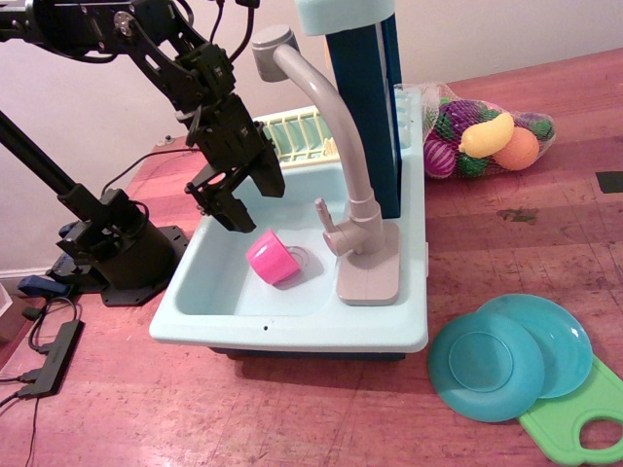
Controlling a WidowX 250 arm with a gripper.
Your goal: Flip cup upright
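Observation:
The hot-pink cup (272,257) lies tilted on its side in the basin of the light blue toy sink (209,292), its open mouth facing right and its base toward the left. My gripper (251,199) hangs just above and to the left of the cup, over the basin. Its black fingers (234,207) stand apart, open and empty, not touching the cup. The cup's handle is not visible.
A grey toy faucet (336,126) arches over the basin, right of the gripper. A pale yellow dish rack (297,134) sits behind. Two teal plates (511,355) and a green cutting board (584,418) lie right of the sink. A net bag of toy fruit (487,141) lies at the back right.

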